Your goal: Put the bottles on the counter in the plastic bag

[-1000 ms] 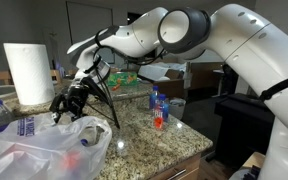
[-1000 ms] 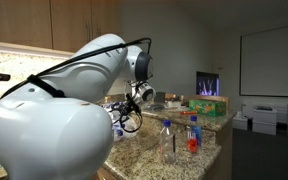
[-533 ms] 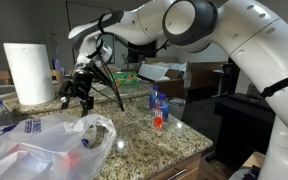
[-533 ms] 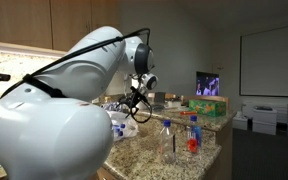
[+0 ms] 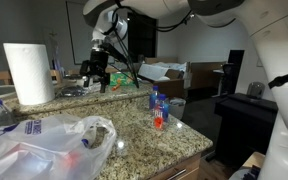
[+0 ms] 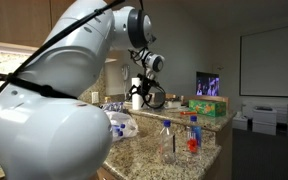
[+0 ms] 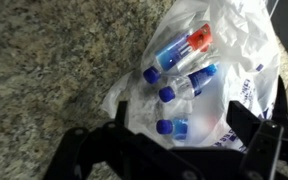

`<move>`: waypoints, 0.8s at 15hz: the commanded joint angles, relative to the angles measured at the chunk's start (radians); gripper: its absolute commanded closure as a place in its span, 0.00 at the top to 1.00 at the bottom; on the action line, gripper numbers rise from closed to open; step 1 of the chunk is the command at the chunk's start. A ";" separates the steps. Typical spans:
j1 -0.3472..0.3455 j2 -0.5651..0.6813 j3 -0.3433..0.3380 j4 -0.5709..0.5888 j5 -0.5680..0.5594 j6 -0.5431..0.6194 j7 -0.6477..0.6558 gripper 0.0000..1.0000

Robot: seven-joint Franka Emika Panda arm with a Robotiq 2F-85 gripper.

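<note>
— Bottles point(image 7: 179, 55): where are yours?
— Several lie inside the plastic bag point(image 7: 239, 60). Others stand on the worktop point(image 5: 134, 130), to the bag's right.
— And your hand point(image 5: 96, 72)?
— Spread, empty, raised over the worktop's far side.

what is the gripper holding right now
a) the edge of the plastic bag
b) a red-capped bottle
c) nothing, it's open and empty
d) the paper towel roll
c: the gripper hangs open in the air with nothing between its fingers, and the wrist view shows the bottles lying inside the plastic bag.
</note>
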 commanded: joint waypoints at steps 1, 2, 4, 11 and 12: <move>-0.017 -0.182 -0.012 -0.229 -0.128 0.167 -0.010 1.00; -0.019 -0.215 -0.017 -0.265 -0.169 0.204 0.000 1.00; -0.027 -0.304 -0.026 -0.359 -0.246 0.280 0.014 1.00; -0.080 -0.503 -0.052 -0.572 -0.309 0.556 0.022 1.00; -0.086 -0.520 -0.055 -0.590 -0.303 0.604 0.031 1.00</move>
